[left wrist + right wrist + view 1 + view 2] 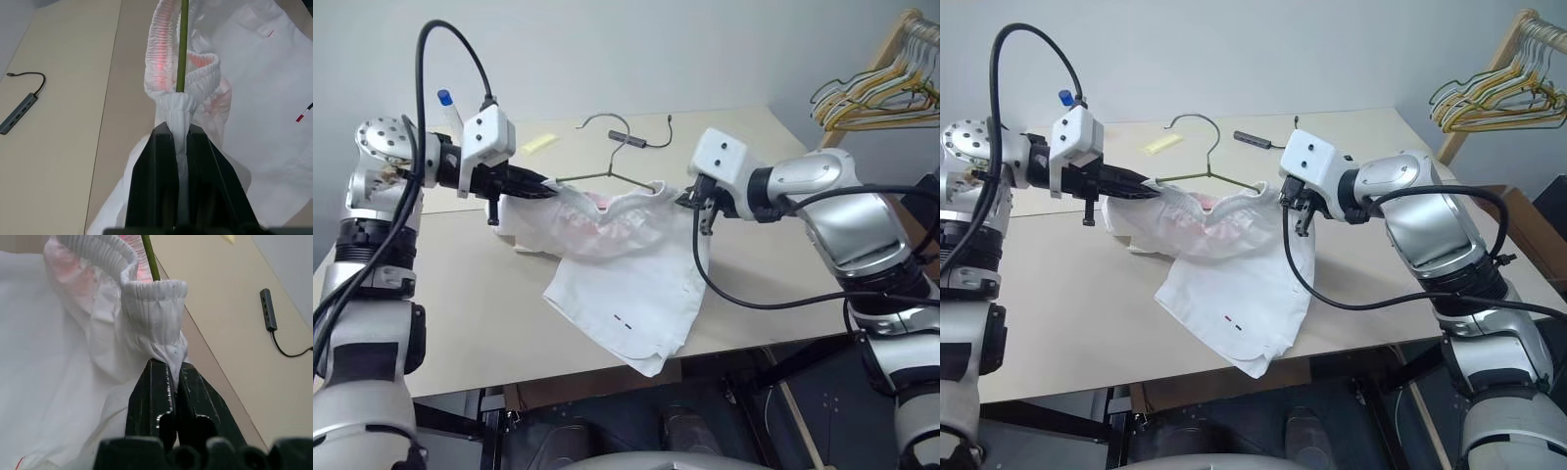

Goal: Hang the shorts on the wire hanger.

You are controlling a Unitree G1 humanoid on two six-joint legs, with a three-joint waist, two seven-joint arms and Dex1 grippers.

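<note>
Mid-frame, the shorts [617, 284] droop onto the worktop [460, 323], both waistband ends pinched, left claw [540, 186] and right claw [686, 199] stretching it so the hanger [607, 174] behind probably stays inside.

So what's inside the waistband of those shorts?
The wire hanger's olive shoulders run inside the white shorts' gathered waistband. Its hook sticks out above; its wire ends and bottom bar are covered by cloth.

Bare table [470, 323] left of the shorts [622, 294]; USB hub [628, 139] behind the wire hanger [607, 147]
</note>
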